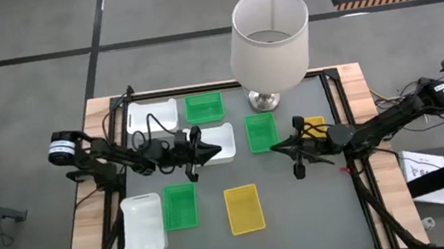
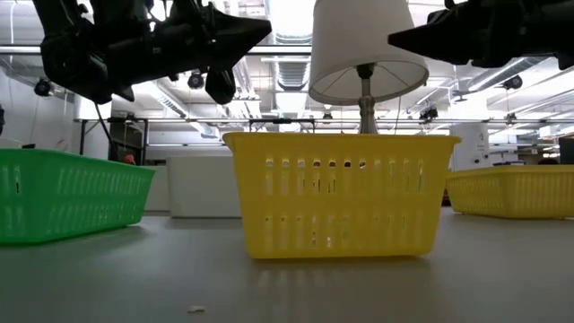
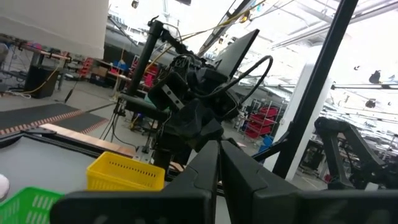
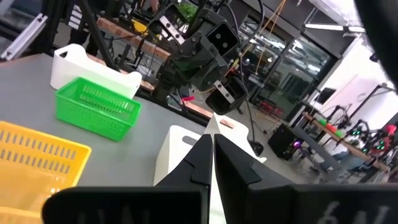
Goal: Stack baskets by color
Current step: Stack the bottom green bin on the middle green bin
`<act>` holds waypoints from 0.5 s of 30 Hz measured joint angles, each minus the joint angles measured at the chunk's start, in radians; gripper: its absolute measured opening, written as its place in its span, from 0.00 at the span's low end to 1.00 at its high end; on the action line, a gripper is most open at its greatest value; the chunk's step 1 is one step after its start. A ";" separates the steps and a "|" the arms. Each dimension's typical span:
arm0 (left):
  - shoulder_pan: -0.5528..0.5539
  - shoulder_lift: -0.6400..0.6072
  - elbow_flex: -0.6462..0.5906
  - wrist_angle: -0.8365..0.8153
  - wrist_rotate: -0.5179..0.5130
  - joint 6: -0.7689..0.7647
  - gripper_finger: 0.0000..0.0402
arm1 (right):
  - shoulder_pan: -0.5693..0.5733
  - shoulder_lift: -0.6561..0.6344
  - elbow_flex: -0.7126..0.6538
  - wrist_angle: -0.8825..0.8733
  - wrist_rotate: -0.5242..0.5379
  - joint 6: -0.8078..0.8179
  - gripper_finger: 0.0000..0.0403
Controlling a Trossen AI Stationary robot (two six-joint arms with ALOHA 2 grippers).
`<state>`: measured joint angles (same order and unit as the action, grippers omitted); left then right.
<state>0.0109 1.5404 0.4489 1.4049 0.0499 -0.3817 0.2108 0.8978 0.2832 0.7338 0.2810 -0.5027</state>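
Hovering both arms mid-surface, fingers pressed together, holding nothing | left gripper (image 1: 212, 150), right gripper (image 1: 276, 146) | I count 0 stacks: baskets (image 1: 244, 208) all lie singly around them.

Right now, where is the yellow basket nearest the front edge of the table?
In the high view, the yellow basket sits alone at the table's near edge, just right of the green basket and well below the lamp.
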 joint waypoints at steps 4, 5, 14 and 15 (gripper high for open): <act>0.000 0.001 -0.001 0.000 0.002 0.003 0.00 | 0.000 0.000 0.000 0.000 0.006 0.063 0.03; 0.000 0.001 -0.001 0.000 0.002 0.003 0.00 | 0.000 0.000 0.000 0.000 0.007 0.072 0.04; 0.000 0.001 -0.002 0.000 0.005 0.005 0.00 | 0.000 0.002 0.000 -0.050 0.007 0.151 0.15; 0.000 0.001 -0.002 0.000 0.005 0.005 0.00 | 0.000 0.002 0.000 -0.055 0.007 0.154 0.16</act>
<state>0.0109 1.5414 0.4469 1.4048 0.0547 -0.3767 0.2108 0.8997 0.2832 0.6785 0.2882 -0.3485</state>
